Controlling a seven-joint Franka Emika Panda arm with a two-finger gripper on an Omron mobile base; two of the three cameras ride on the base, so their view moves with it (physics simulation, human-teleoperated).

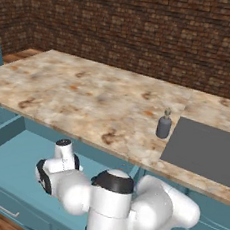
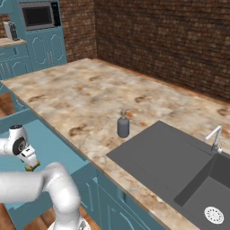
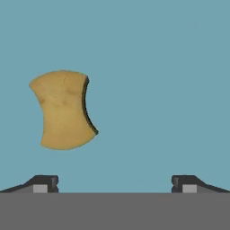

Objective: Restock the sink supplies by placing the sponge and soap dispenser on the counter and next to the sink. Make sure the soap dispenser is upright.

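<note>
In the hand view, the sponge lies on the flat teal-blue floor of the open drawer. It sits at about ten o'clock from the middle of that view. It is tan-yellow, with a pinched middle and a dark edge on one side. The two dark fingers stand far apart at the bottom of that view, one near seven o'clock and one near five o'clock. Nothing is between them. They do not touch the sponge, which sits above the finger at seven o'clock.

In the right base view, the gripper hangs low over the drawer, at about nine o'clock. A small bit of tan-yellow shows just under it. In the left base view, the white arm bends down in front of the cabinets, and the drawer stands open at about eight o'clock.

The soap dispenser stands upright on the surface. It is just beside the edge of the sink. In the left base view, the grey bottle is at about three o'clock, with the dark sink panel on its three o'clock side. The surface is beige with orange-brown spots.

A silver tap stands at the far side of the sink. A brick wall runs behind everything.
</note>
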